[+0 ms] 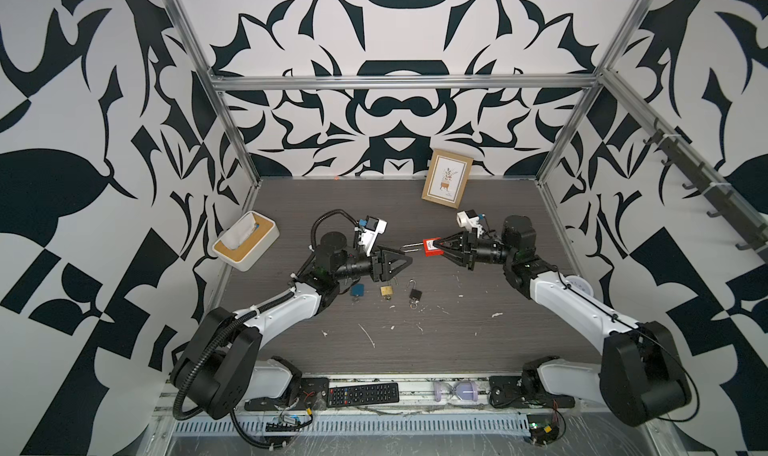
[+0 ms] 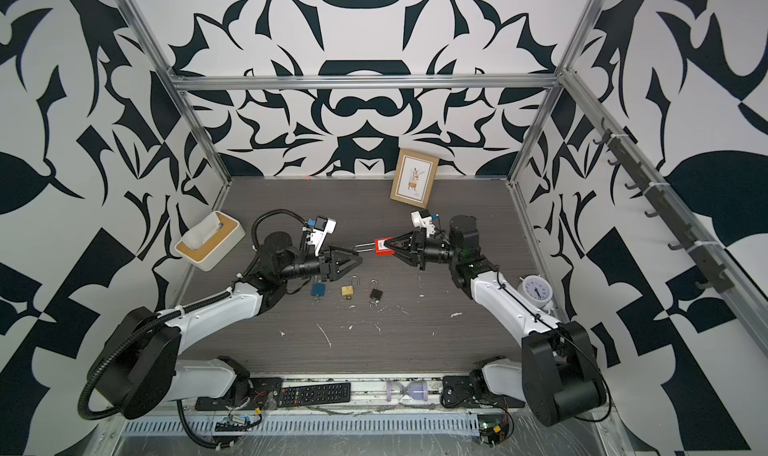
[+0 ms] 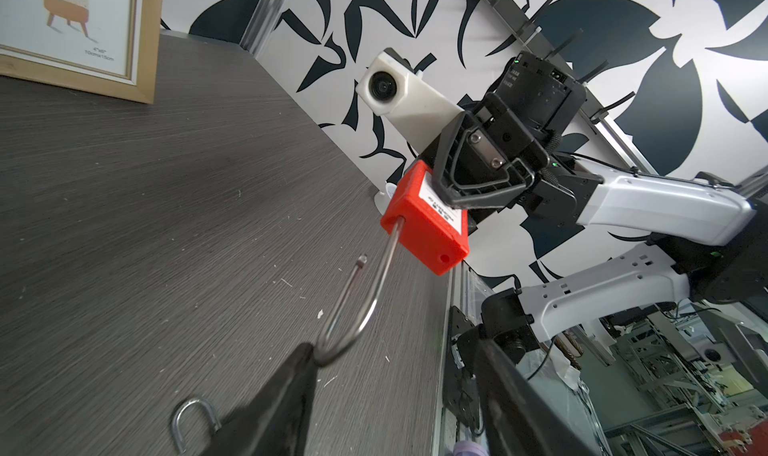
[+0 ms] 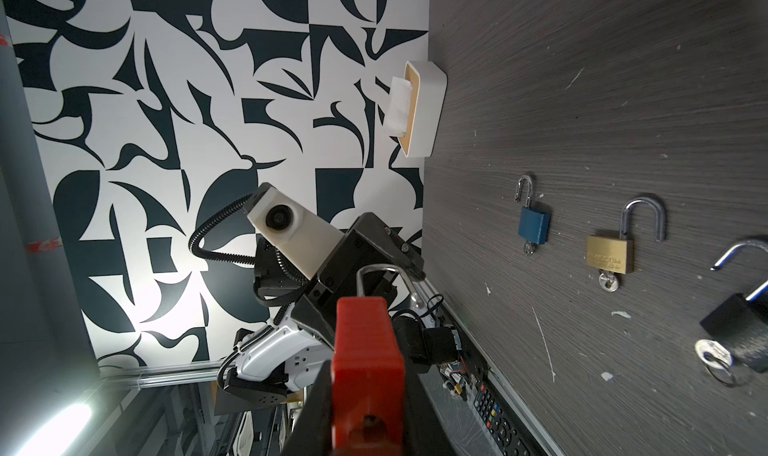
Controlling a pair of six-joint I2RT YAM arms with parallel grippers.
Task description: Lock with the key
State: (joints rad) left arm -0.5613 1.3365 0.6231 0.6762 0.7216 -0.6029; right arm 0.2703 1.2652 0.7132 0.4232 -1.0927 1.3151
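While the right fingers (image 1: 445, 246) are clamped on the body of the red padlock (image 1: 429, 249) and hold it in the air above the middle of the table (image 1: 457, 341), the lock's steel shackle (image 1: 409, 248) stands open and points left toward the left fingers (image 1: 405, 259). Both top views show the two arms meeting tip to tip there, with the lock (image 2: 381, 247) between them.

In the left wrist view the shackle's (image 3: 368, 304) free end is out of the red body (image 3: 424, 225). Its bend rests against one finger (image 3: 301, 371), while the other finger (image 3: 507, 383) stands well apart. So the left fingers are partly open around the bend and grip nothing.

In the right wrist view the red body (image 4: 368, 350) sits tight between the two dark fingers, with the shackle (image 4: 380, 270) beyond it. Whether a key sits in this lock I cannot tell.

Three more padlocks lie in a row on the table, on the near side of the left fingers:
- The blue padlock (image 4: 534, 225) is leftmost.
- The brass padlock (image 4: 609, 254) is in the middle.
- The black padlock (image 4: 735, 333) is rightmost.

Each has its shackle open and a key (image 4: 607, 281) in its base.

A tissue box (image 1: 245, 246) stands at the left edge. A picture frame (image 1: 446, 184) leans against the far wall. A remote (image 1: 363, 393) and an hourglass (image 1: 457, 389) lie along the near rail. A small clock (image 2: 536, 289) sits at the right, just beside the right arm.
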